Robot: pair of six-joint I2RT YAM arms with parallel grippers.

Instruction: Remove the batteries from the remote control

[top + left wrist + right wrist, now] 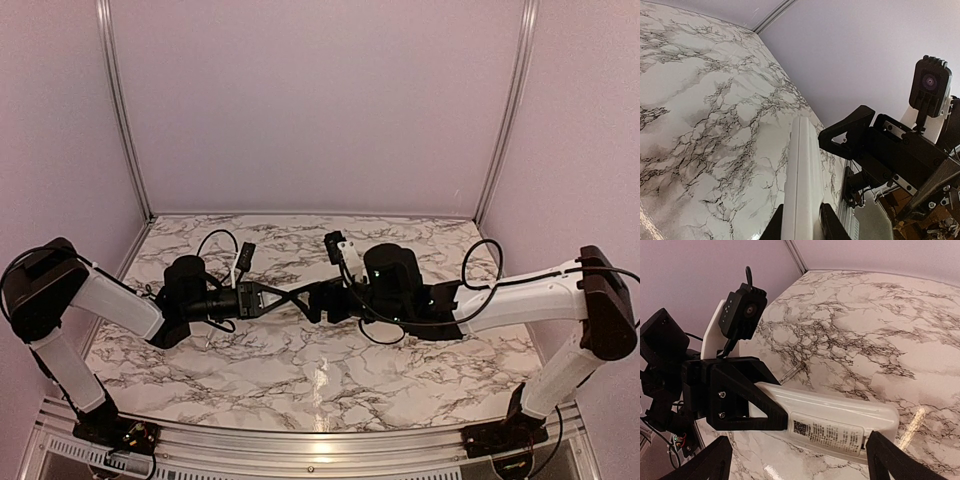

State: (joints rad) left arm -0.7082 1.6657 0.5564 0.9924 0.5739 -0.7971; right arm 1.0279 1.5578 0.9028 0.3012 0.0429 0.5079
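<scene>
The marbled tabletop fills the lower half of the overhead view, and above its middle the two black-and-white arms meet nose to nose. The left claw is clenched on one end of the remote control, holding the white bar off the surface. The right claw is released, its fingers spread wide at the bottom corners of its own view, either side of the bar's free end, where a printed label faces up.

Remote control label: txt illegible
</scene>
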